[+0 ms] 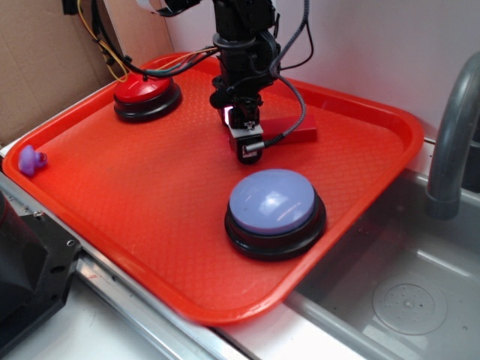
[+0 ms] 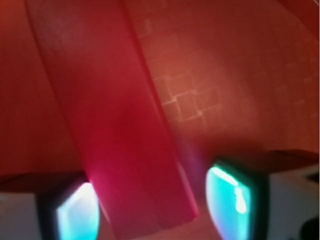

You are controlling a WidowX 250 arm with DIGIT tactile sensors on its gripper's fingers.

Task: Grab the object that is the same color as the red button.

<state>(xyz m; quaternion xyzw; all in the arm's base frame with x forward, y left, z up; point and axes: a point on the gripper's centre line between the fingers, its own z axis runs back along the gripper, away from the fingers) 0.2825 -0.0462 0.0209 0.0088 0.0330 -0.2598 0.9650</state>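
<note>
Exterior camera: high, in front, looks down on whole red plastic tray [image 1: 360, 195]. Wrist camera: very close, looks down. Both see long flat red block [image 1: 296, 129] [image 2: 110, 125].

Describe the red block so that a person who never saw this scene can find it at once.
Start at the big red tray beside the sink. Near its far edge the gripper stands over a long, flat red block, one finger on each side. Unlike the two round dome buttons, it is rectangular and has no black base.

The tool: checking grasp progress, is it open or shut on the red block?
Open. In the wrist view the tool straddles the red block, with a visible gap beside the right pad.
</note>
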